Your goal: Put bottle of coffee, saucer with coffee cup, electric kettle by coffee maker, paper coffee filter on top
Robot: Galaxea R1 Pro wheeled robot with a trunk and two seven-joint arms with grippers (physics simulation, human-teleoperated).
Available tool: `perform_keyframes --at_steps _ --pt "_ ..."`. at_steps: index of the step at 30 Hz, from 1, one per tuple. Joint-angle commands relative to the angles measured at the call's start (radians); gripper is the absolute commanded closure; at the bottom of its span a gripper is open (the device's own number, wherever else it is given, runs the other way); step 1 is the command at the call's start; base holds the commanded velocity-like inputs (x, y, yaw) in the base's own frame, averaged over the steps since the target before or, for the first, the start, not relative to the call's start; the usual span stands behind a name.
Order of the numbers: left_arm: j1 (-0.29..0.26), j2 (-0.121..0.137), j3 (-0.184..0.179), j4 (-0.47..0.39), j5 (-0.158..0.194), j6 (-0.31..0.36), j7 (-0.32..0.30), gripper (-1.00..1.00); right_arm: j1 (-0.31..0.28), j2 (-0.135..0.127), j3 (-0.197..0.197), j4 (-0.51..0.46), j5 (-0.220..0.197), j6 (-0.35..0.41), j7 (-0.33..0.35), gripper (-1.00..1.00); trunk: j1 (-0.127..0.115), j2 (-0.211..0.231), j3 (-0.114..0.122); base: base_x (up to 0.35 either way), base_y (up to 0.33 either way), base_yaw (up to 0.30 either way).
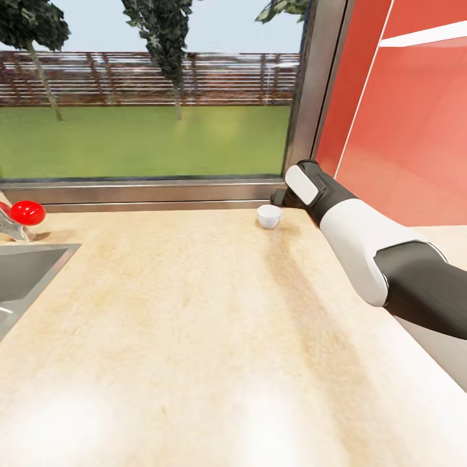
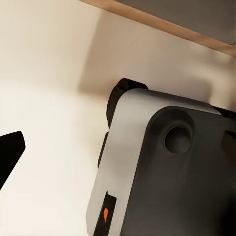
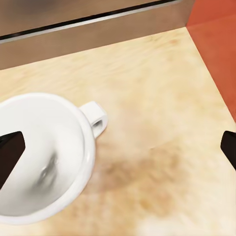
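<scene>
The coffee cup (image 1: 269,216), small, white and empty, stands upright on the light wood-grain countertop (image 1: 194,311) close to the window sill. My right arm (image 1: 357,240) reaches across to it from the right. In the right wrist view the cup (image 3: 46,157) is close up, with its tiny handle (image 3: 97,119) pointing toward the red wall. My right gripper (image 3: 120,150) is open just above it; one fingertip (image 3: 10,156) is over the bowl, the other (image 3: 229,146) over bare counter. My left gripper (image 2: 118,147) hangs low beside my own grey and black body, one fingertip (image 2: 11,151) showing, nothing held.
A steel sink (image 1: 26,272) is set into the counter at the left, with a red-knobbed tap (image 1: 26,212) behind it. A large window (image 1: 149,91) runs along the back. A red glossy wall (image 1: 415,117) closes the right side near the cup.
</scene>
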Motion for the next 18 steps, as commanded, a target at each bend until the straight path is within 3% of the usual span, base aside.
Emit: perform_keyframes --at_steps 1,18 --pt "-0.001 0.000 -0.001 0.001 0.004 -0.003 -0.004 -1.00 -0.001 -0.001 0.008 0.000 -0.010 0.002 -0.008 -1.00 0.000 0.000 -0.001 0.000 0.000 0.000" --pt "-0.001 0.000 -0.001 0.001 0.004 -0.003 -0.004 -1.00 0.001 0.001 0.008 0.003 -0.012 0.001 -0.006 -1.00 0.000 0.000 -0.001 0.000 0.000 0.000"
